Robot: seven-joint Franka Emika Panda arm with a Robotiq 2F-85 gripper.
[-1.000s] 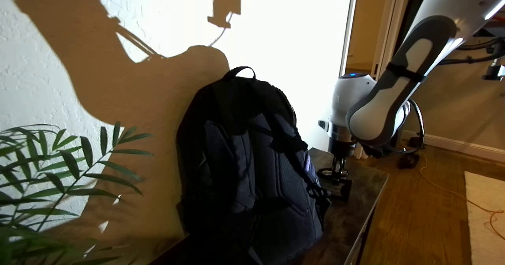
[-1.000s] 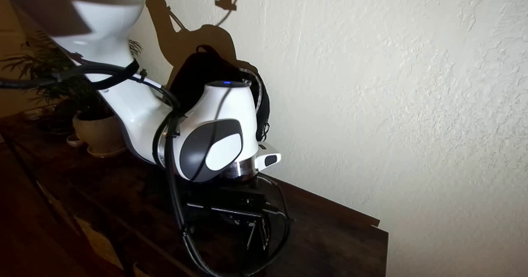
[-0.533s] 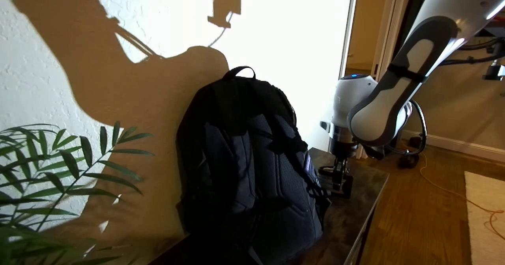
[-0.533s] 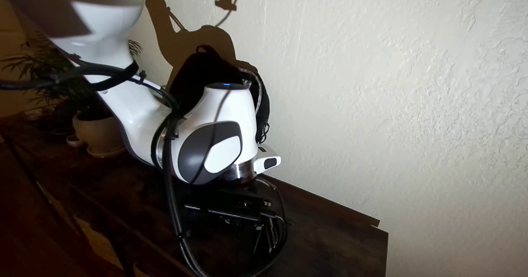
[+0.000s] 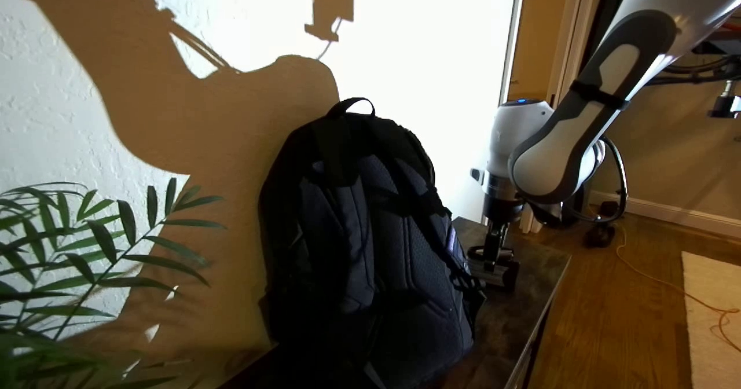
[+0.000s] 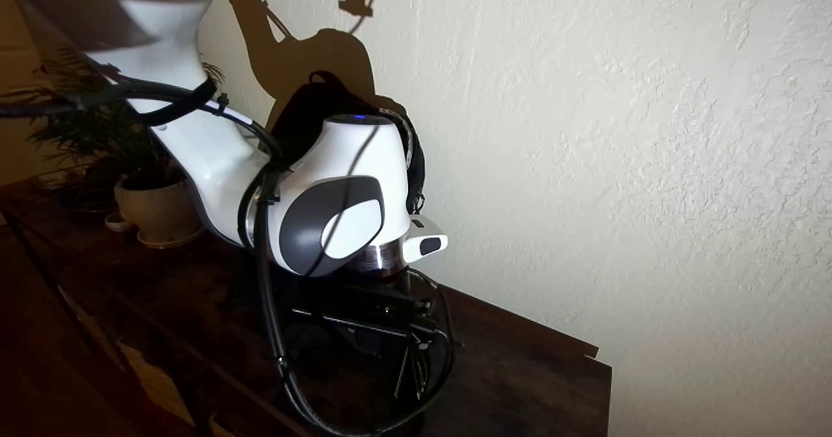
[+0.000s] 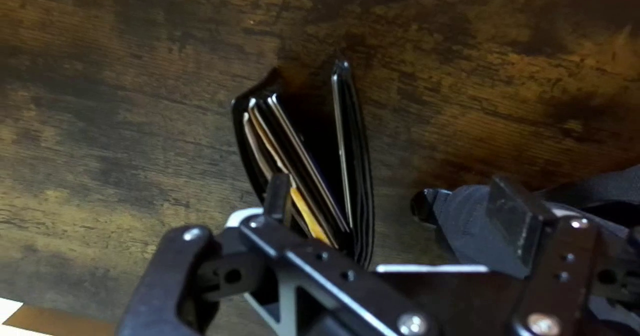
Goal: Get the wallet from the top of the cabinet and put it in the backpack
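Blk wallet [image 7: 356, 176] on cab. top [image 7: 125, 126], on edge, parted in a V; gripper [image 7: 392, 193] spread, w/ 1 finger overlapping wallet in wrist view, can't tell if touching; backpack [image 5: 370, 250] upr. by wall [image 6: 585, 164]; potted plant [image 6: 155, 212] farther along.

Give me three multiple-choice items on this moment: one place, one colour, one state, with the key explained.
1. The backpack is on: A) the floor B) the cabinet top C) a chair
2. The light on the arm is: A) blue B) red C) green
3. The wallet is: A) folded flat B) in the backpack C) partly unfolded

1 B: its lower corner meets that surface in an exterior view.
2 A: it glows blue in both exterior views.
3 C: its halves splay apart in the wrist view.
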